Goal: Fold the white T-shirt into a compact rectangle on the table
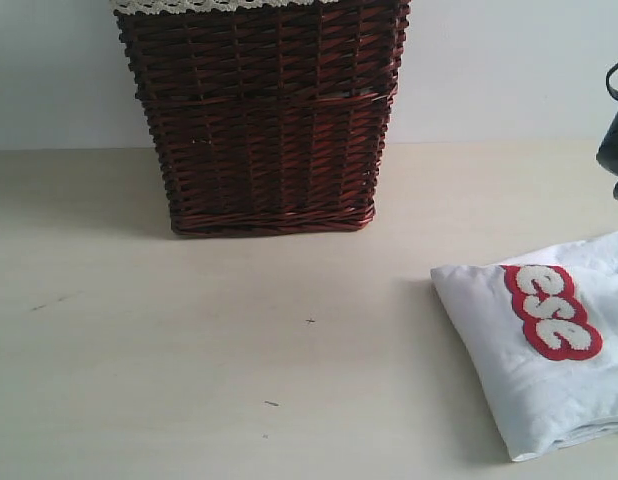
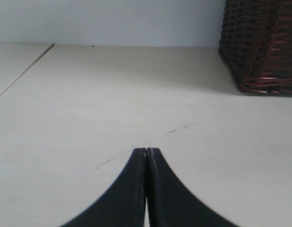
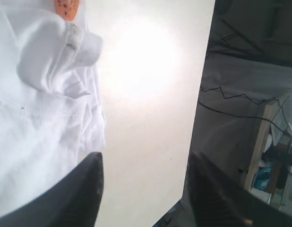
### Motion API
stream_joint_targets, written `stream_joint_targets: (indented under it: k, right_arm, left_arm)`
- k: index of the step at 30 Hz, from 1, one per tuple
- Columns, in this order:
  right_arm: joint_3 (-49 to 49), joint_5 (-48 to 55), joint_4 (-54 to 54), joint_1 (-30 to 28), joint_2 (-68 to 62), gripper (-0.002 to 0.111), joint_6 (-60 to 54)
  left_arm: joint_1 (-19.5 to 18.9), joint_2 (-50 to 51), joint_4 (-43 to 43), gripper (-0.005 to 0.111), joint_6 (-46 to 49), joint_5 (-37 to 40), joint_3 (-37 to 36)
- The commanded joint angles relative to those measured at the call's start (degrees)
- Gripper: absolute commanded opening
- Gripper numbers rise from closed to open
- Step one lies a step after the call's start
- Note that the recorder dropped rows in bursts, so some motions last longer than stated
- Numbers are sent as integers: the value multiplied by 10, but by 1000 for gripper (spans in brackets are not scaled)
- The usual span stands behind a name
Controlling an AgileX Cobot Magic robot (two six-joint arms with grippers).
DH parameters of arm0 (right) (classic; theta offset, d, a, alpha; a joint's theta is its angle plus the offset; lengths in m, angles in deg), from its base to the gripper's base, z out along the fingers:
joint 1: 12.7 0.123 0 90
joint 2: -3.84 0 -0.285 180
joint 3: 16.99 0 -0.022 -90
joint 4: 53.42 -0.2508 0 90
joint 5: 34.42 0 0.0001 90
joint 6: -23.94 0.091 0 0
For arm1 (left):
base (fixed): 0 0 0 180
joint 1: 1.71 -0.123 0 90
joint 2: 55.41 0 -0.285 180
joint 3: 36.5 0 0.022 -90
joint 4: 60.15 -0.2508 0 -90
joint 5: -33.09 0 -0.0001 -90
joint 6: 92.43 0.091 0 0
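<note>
White T-shirt (image 1: 549, 370) lies on the table (image 1: 189, 350), forward and right of the wicker basket (image 1: 264, 120) in the exterior view and well apart from it. It is folded to a roughly rectangular stack with the red lettered band (image 1: 551, 312) on top. The orange collar tag (image 3: 66, 7) end looks bunched.

Right gripper (image 3: 145, 165) hangs at the shirt's edge with its jaws spread and nothing between them. One finger sits just beside the cloth. Left gripper (image 2: 146, 151) is pressed fully closed over bare table, short of the basket and holding nothing.

We judge the folding nearly done, at the let-go stage. The next move calls for lowering the right arm to the shirt and grasping the cloth again.
</note>
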Motion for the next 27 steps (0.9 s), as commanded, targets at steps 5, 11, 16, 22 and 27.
stream_joint_targets:
  k: [5,11,16,22,27]
  right_arm:
    - [-35,-38,-125,26,19,39,-74]
    - [-25,-137,-408,62,30,0,-270]
    - [14,-224,-516,69,-3,0,-311]
    - [28,-253,-600,69,-52,0,-366]
    - [28,-274,-762,87,-63,0,-493]
  left_arm:
    - [1,-4,3,0,0,-5,0]
    - [1,-4,3,0,0,-5,0]
    - [1,-4,2,0,0,-5,0]
    - [1,-4,2,0,0,-5,0]
    - [1,-4,2,0,0,-5,0]
